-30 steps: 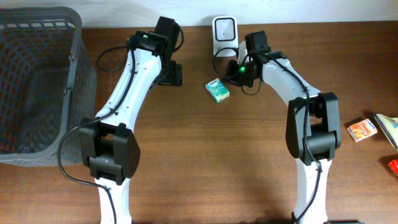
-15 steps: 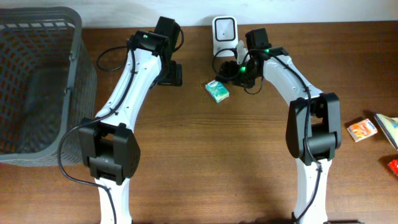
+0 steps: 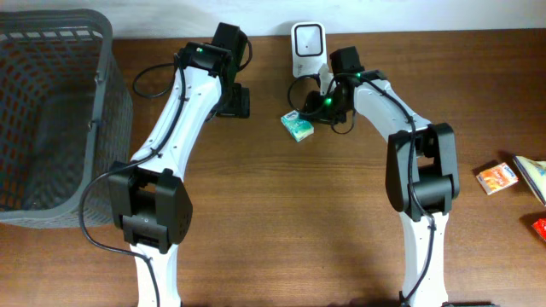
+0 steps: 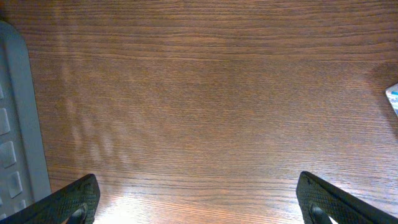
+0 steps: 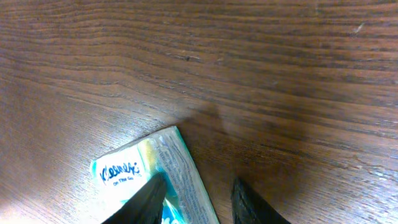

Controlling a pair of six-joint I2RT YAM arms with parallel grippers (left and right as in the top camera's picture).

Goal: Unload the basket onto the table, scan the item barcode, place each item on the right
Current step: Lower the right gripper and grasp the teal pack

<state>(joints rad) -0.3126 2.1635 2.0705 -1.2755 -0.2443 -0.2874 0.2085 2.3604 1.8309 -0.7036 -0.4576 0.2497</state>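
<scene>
**Overhead:** The tissue pack [image 3: 297,125] lies flat on the table [image 3: 281,222], near the middle of the far edge. It is just in front of the scanner [image 3: 308,43] and not touching it. The right claw [image 3: 317,106] is down at the pack's right side. The left claw [image 3: 232,102] hangs over bare wood to the pack's left. The basket [image 3: 51,111] sits at the left edge, and spare packets [image 3: 496,177] at the right edge.

**Left wrist:** The left claw [image 4: 199,208] is spread fully wide with nothing in it. A sliver of the tissue pack [image 4: 393,96] shows at the frame's right side.

**Right wrist:** The right claw [image 5: 194,202] is partly open and has no grip. Its fingers [image 5: 143,202] straddle the right edge of the tissue pack [image 5: 155,177]. One finger overlaps the pack; the other stands over bare wood with a gap.

**Step:** Pick up the pack.
- The claw looks off-centre, so shift it until the pack's narrow width sits evenly between the fingers, then go lower.
- The pack is probably soft, so close gently or it will squash and slip.
- After lifting, turn the barcode face toward the scanner window.
- No barcode shows in any view, so which face carries it is unknown.
</scene>
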